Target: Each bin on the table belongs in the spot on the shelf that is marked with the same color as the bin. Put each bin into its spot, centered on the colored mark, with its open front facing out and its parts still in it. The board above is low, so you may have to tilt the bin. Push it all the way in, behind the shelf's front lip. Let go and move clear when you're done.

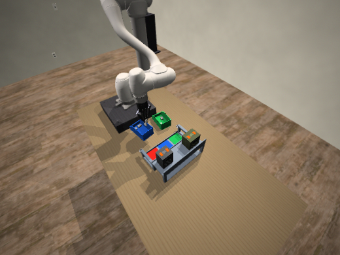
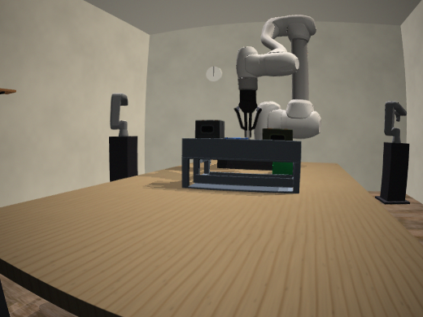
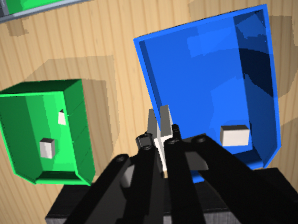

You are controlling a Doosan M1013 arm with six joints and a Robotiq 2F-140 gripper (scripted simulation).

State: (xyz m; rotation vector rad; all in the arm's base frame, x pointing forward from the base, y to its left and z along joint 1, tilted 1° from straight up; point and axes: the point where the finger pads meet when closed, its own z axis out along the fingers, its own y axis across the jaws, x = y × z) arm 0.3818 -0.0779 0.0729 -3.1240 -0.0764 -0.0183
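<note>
My gripper (image 3: 161, 119) is shut on the left side wall of the blue bin (image 3: 215, 85), one finger inside and one outside. The blue bin (image 1: 142, 129) hangs tilted just above the table, between the robot base and the shelf, with a small grey part (image 3: 234, 135) in it. In the exterior view only its blue rim (image 2: 237, 138) shows over the shelf's top board. The green bin (image 1: 161, 121) stands on the table beside it, with two small parts (image 3: 46, 147) inside. The grey shelf (image 1: 173, 153) has red (image 1: 152, 153), blue (image 1: 163, 144) and green (image 1: 176, 137) marks on its lower board.
Two dark boxes (image 1: 164, 157) (image 1: 190, 138) stand on the shelf's top board. The black robot base plate (image 1: 125, 112) lies right behind the bins. Two black pedestals with camera stands (image 2: 122, 156) (image 2: 394, 171) stand off the table's sides.
</note>
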